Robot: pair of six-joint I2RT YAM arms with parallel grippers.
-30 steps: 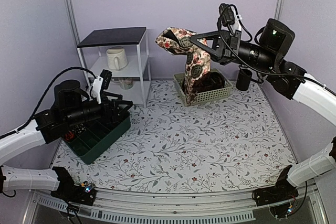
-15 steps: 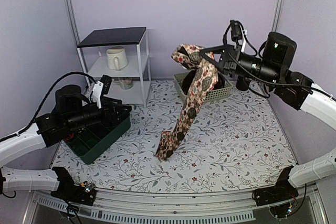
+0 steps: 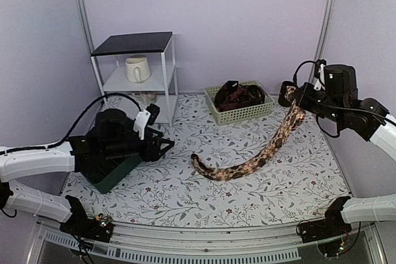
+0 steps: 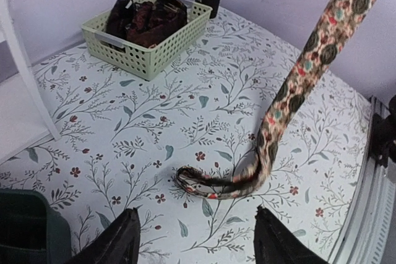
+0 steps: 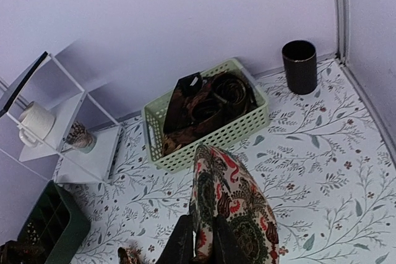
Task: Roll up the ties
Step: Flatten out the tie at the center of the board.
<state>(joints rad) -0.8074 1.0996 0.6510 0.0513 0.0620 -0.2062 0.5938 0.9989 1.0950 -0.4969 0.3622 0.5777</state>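
Fig.: R gripper (image 3: 296, 100) clamped one end of tie (image 3: 260, 164), right of basket (image 3: 242, 114); the rest draped onto mat (image 3: 204, 205) in front of basket. L gripper (image 3: 162, 146) fingers apart, empty. Other ties (image 3: 238, 96) lay in basket.

A pale green basket (image 3: 241, 114) sits near a black cup (image 5: 299, 66); a white mug (image 3: 137, 68) stands on the white shelf (image 3: 132, 42).

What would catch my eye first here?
A long floral necktie hangs from the right gripper on the right, its lower end curling on the flowered tablecloth mid-table. Toward the back wall, a pale green basket holds more dark ties.
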